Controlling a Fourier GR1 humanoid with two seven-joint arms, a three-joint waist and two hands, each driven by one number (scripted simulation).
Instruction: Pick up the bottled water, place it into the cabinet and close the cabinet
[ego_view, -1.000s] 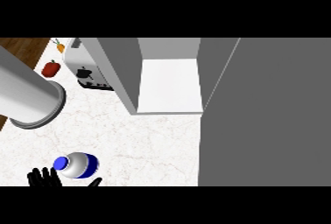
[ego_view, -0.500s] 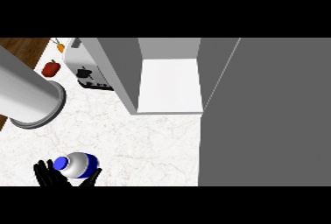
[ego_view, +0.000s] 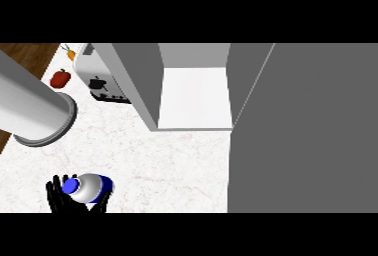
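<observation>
Light: you're getting even, bright light on the counter (ego_view: 170, 160).
Shadows: nothing is casting a clear one.
Glare: the cabinet (ego_view: 196, 95) shelf is possibly washing out.
Edges: staying straight.

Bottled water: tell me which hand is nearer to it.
Left. The left hand is curled round the bottled water at the view's lower left, fingers showing on both sides. The right hand is not in view, so it can't be placed.

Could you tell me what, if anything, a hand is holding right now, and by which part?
The left hand curls round the body of the bottled water, below its blue cap.
</observation>
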